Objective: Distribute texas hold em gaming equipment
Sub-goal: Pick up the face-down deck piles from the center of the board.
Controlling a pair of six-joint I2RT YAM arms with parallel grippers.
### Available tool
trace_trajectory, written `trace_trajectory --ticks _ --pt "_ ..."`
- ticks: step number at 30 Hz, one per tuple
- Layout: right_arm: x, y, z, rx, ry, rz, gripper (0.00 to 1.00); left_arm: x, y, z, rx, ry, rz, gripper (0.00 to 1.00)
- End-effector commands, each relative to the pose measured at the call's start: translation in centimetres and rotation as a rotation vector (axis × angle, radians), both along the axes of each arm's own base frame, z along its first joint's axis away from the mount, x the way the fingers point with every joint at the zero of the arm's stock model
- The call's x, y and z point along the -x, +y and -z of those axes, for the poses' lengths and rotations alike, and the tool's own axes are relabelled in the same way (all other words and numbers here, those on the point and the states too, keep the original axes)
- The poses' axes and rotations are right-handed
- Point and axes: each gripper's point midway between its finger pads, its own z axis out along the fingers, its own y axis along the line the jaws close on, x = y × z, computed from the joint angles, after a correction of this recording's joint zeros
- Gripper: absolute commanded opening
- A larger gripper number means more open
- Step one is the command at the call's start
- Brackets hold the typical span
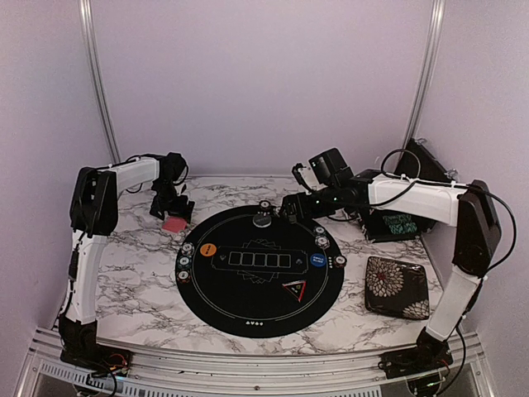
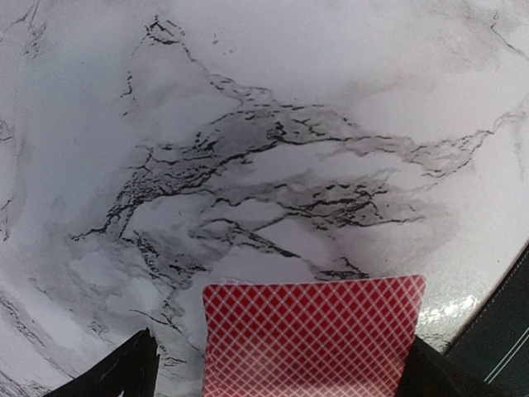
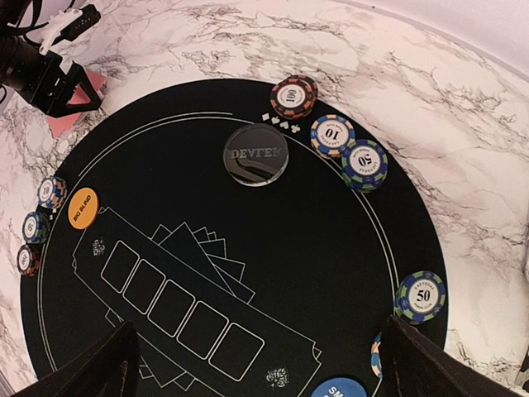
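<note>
Nearest the lens, the two arm bases (image 1: 83, 343) sit bolted along the near edge of the marble counter (image 1: 132, 273). On the left, the left pincer (image 1: 171, 207) hangs spread to its widest over a red-backed card (image 2: 312, 335). The card lies flat on the counter, just off the far-left rim of the round black mat (image 1: 248, 302). It sits between the fingers (image 2: 120, 368), gripped by neither; whether it is one card or a thin pile I cannot tell.

Across the mat come three chip stacks (image 1: 185, 262), the orange button (image 1: 208, 248), the Dealer disc (image 3: 255, 155), the black triangle marker (image 1: 296, 289) and the blue button (image 1: 318, 261). The right pincer (image 1: 291, 208) hovers over the mat's far side, equally wide and empty. A floral case (image 1: 397, 285) lies far right.

Chips and buttons look placed, so dealing cards seems the step in hand. Next, the left fingers must drop to the counter and close on the card's edges; thin stock is likely to slip.
</note>
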Motion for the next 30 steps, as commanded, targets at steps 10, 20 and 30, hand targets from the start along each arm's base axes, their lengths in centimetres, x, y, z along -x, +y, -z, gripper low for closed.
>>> trace_trajectory --ticks 10,20,30 --pt "-0.6 0.3 -0.8 -0.015 -0.014 -0.012 0.98 3.3 0.9 0.4 0.023 0.120 0.065 0.99" --pt "-0.5 0.3 -0.8 -0.018 -0.013 -0.018 0.99 3.8 1.0 0.0 0.015 0.129 0.087 0.91" --pt "-0.3 0.3 -0.7 -0.017 -0.011 -0.022 0.98 4.2 1.5 0.2 -0.006 0.144 0.086 0.82"
